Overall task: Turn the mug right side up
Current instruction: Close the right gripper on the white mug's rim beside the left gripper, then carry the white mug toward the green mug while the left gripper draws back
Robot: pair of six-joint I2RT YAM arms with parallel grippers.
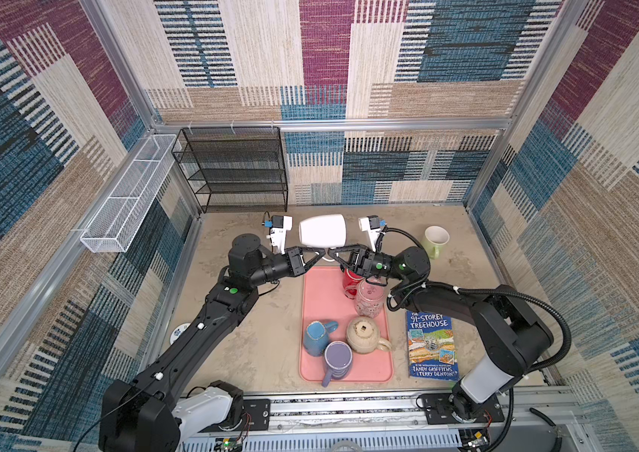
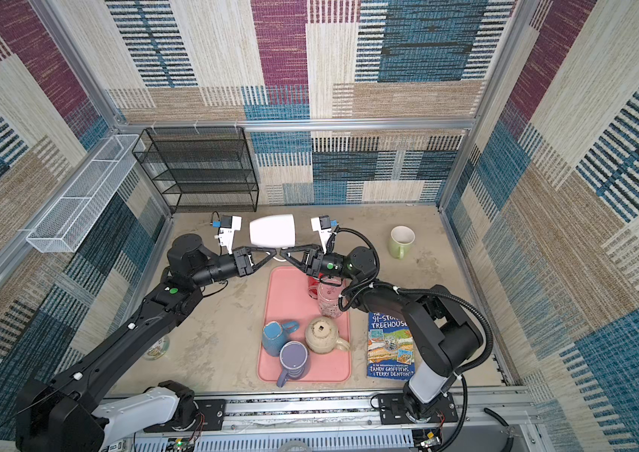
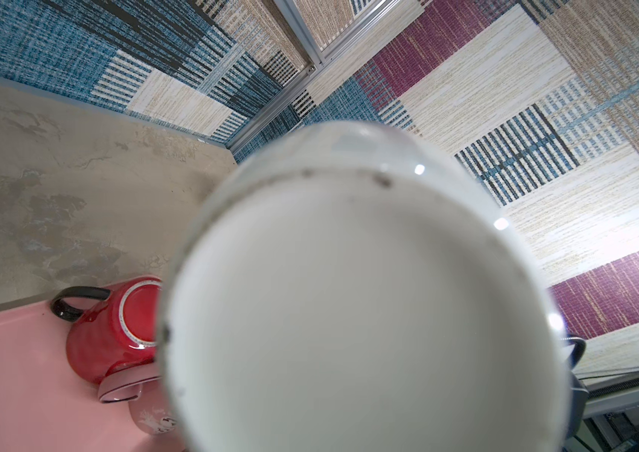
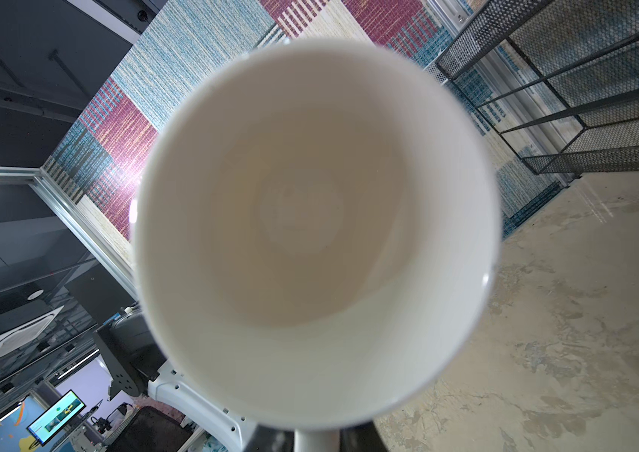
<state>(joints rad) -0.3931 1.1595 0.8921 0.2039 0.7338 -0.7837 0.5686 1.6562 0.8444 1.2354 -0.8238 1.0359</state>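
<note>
We see the glossy white ceramic mug (image 1: 322, 231) on its side in the air, at twelve o'clock from the pink plastic tray (image 1: 317, 291), mouth toward three o'clock. The left claw (image 1: 321, 256) clenches its handle, and the right claw (image 1: 331, 255) is closing on it (image 4: 314, 438).

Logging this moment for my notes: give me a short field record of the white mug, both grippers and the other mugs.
white mug: on its side, mouth toward the right arm, base toward the left arm
left gripper: shut on the mug's handle
right gripper: closing on the same handle
pink tray: holds five mugs, red mug upside down
green mug: upright on the table, off the tray
</note>
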